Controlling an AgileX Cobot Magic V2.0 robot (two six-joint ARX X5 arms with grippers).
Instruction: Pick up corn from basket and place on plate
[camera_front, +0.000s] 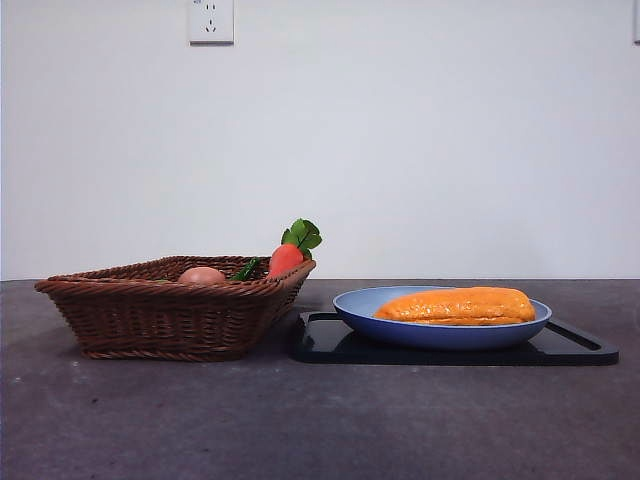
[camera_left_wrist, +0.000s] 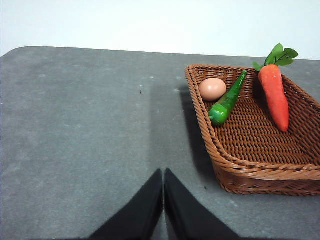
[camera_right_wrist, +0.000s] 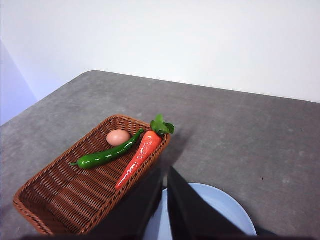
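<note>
The orange-yellow corn lies lengthwise on the light-blue plate at the right of the front view. The brown wicker basket stands left of the plate. Neither arm shows in the front view. My left gripper is shut and holds nothing, hovering over bare table beside the basket. High up, on the near side of the basket and the plate, my right gripper is shut and holds nothing. Its jaws hide the corn in that view.
The plate sits on a flat black tray. In the basket lie a red carrot with green leaves, a green pepper and a tan egg. A white wall with a socket stands behind the table.
</note>
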